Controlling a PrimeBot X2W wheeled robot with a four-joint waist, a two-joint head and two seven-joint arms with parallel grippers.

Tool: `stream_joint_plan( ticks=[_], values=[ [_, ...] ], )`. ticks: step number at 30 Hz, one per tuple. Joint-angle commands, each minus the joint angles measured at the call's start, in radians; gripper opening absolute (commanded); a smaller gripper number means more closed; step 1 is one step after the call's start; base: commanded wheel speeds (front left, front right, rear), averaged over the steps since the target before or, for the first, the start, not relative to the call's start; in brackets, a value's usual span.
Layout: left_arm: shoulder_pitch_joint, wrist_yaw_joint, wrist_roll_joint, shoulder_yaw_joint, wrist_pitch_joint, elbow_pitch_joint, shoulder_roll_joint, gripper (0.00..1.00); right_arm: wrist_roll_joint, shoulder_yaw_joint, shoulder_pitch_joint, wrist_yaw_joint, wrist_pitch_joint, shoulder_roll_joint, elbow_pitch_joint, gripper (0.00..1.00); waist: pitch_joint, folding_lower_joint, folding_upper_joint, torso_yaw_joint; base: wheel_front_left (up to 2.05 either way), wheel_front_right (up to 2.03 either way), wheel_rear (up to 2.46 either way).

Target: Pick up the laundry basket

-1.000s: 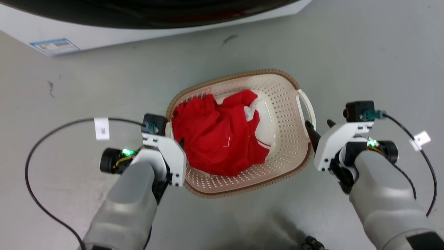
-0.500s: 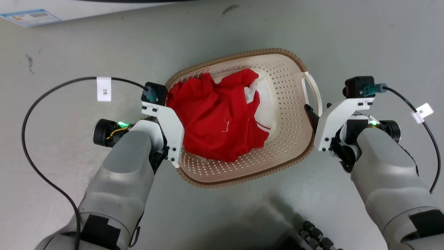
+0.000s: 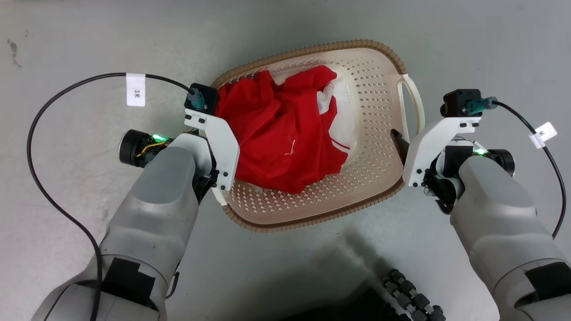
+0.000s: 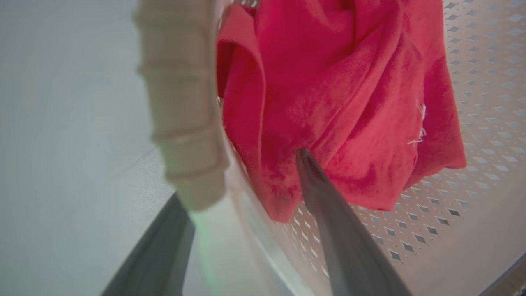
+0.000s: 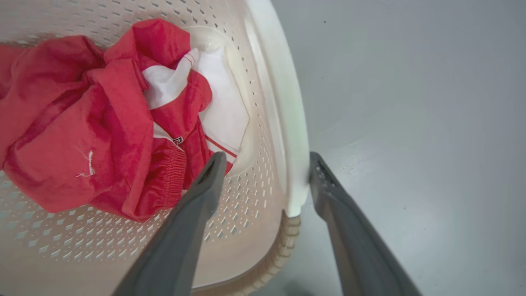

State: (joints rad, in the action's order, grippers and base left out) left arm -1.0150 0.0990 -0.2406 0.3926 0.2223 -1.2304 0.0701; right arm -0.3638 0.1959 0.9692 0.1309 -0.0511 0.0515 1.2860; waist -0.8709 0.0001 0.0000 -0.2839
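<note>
A crumpled red fabric garment (image 3: 281, 138) lies bunched in a heap, one loose white thread (image 3: 291, 147) standing out on its top fold. In the right wrist view a gathered, elastic-looking hem (image 5: 172, 164) shows at its lower edge. Tucked against its far side is a white cloth piece with a thin red stripe (image 3: 343, 120) – partly covered by the red folds. All around spreads a smooth pale grey floor (image 3: 67, 35), bearing a small dark smudge (image 3: 13, 47) – and a broad soft shadow (image 3: 312, 267).
</note>
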Motion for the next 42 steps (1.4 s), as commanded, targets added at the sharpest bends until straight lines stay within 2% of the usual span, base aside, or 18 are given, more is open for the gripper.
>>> stream_joint_plan(
  ticks=[1,2,3,12,21,28,37,42],
  values=[
    [-0.012,0.004,-0.003,0.006,-0.001,-0.009,0.002,0.21,-0.019,0.017,0.018,0.0,-0.011,-0.002,0.001,0.69,-0.012,-0.0001,0.0,0.002,0.0,0.0,0.0],
    [-0.012,0.005,-0.005,0.009,-0.001,-0.01,0.001,0.0,-0.035,0.024,0.018,0.0,-0.018,-0.002,0.002,0.13,-0.016,-0.0001,0.0,0.003,0.0,0.0,0.0],
    [-0.013,0.007,-0.005,0.011,-0.006,-0.01,0.003,0.0,-0.045,0.034,0.017,0.0,-0.023,-0.003,0.001,0.0,-0.019,-0.0001,0.0,0.004,0.0,0.0,0.0],
    [-0.015,0.02,-0.023,0.026,-0.041,-0.015,-0.011,0.0,-0.114,0.092,0.016,0.0,-0.023,-0.002,-0.003,0.0,-0.025,-0.0001,0.0,0.004,0.0,0.0,0.0],
    [-0.029,0.017,-0.039,0.034,-0.049,-0.02,-0.017,0.0,-0.139,0.096,0.008,0.0,-0.006,-0.003,-0.002,0.0,0.001,-0.0001,0.0,0.01,0.0,0.0,0.0],
    [-0.001,0.016,-0.072,0.047,-0.034,-0.027,-0.024,0.0,-0.164,0.087,-0.035,0.0,-0.017,0.006,-0.001,0.0,0.112,-0.0001,0.0,0.037,0.0,0.0,0.0],
    [0.12,0.032,-0.278,0.144,0.105,0.086,-0.027,0.0,-0.18,0.156,-0.119,0.0,-0.131,0.043,0.0,0.0,0.323,-0.0001,0.0,0.118,0.0,0.0,0.0],
    [0.166,0.004,-0.41,0.213,0.187,0.138,-0.03,0.0,-0.209,0.195,-0.162,0.0,-0.203,0.063,-0.011,0.0,0.412,-0.0001,0.0,0.167,0.0,0.0,0.0]
  ],
)
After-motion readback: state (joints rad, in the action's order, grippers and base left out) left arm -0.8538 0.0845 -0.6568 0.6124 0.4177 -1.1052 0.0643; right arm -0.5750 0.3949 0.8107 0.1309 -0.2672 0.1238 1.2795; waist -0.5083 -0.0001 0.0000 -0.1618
